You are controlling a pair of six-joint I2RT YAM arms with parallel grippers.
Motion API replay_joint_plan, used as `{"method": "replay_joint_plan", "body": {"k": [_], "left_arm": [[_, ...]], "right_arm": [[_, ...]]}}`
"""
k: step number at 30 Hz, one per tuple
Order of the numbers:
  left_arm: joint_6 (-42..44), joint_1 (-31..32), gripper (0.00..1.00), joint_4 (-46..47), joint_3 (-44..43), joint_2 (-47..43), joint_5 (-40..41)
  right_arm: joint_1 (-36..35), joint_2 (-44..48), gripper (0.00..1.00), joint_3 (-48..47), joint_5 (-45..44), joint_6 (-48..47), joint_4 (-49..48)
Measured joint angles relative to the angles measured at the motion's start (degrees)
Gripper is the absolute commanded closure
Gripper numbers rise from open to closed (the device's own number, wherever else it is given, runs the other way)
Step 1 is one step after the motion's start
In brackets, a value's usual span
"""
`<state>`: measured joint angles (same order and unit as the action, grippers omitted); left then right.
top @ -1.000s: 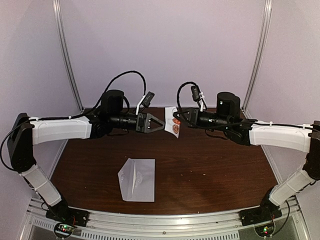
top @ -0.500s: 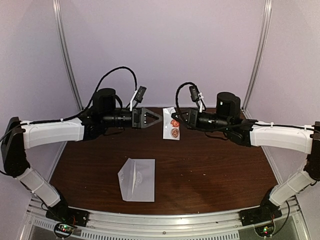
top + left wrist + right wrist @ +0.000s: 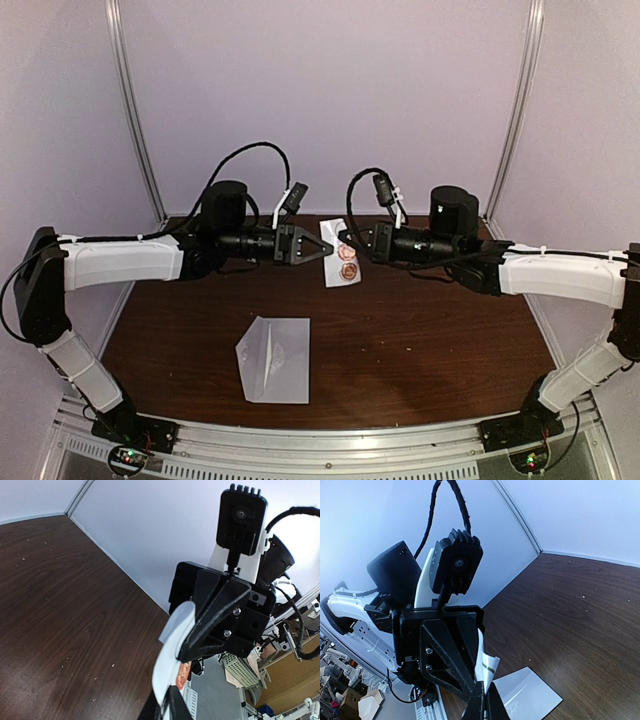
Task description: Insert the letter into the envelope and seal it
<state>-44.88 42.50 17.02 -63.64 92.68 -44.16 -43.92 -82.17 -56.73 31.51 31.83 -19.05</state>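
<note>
The pale grey-white envelope [image 3: 275, 358] lies flat on the brown table [image 3: 440, 330], near the front, left of centre; it also shows in the right wrist view [image 3: 532, 696]. No separate letter shows. Both grippers are raised above the back of the table, tip to tip. My right gripper [image 3: 347, 247] is shut on a small white strip with round red stickers [image 3: 341, 262]. My left gripper [image 3: 322, 247] is shut on the strip's other edge. In the left wrist view the strip [image 3: 170, 647] runs from my left gripper [image 3: 165, 711] up to the right gripper's tip. The right wrist view shows the strip [image 3: 486, 664] in my right gripper [image 3: 482, 707].
Pale walls with metal corner posts [image 3: 135, 120] enclose the table on three sides. A metal rail [image 3: 320, 440] carrying the arm bases runs along the near edge. The envelope lies well below and in front of both grippers.
My left gripper, which had drawn back to the left half a second ago, has come back right to the strip. The right gripper has shifted the strip slightly left. The envelope has not moved.
</note>
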Motion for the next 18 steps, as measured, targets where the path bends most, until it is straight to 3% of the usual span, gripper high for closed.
{"method": "replay_joint_plan", "body": {"k": [6, 16, 18], "left_arm": [[1.2, 0.09, 1.0, 0.98, 0.0, 0.02, -1.29], [8.33, 0.09, 1.0, -1.53, 0.0, -0.44, -0.44], [8.94, 0.09, 1.0, -2.36, 0.0, -0.44, 0.0]], "right_arm": [[0.02, 0.11, 0.58, 0.0, -0.94, -0.44, 0.57], [0.87, 6.16, 0.5, 1.73, -4.81, -0.66, 4.52], [0.94, 7.52, 0.55, 3.19, -5.42, -0.59, 4.68]]}}
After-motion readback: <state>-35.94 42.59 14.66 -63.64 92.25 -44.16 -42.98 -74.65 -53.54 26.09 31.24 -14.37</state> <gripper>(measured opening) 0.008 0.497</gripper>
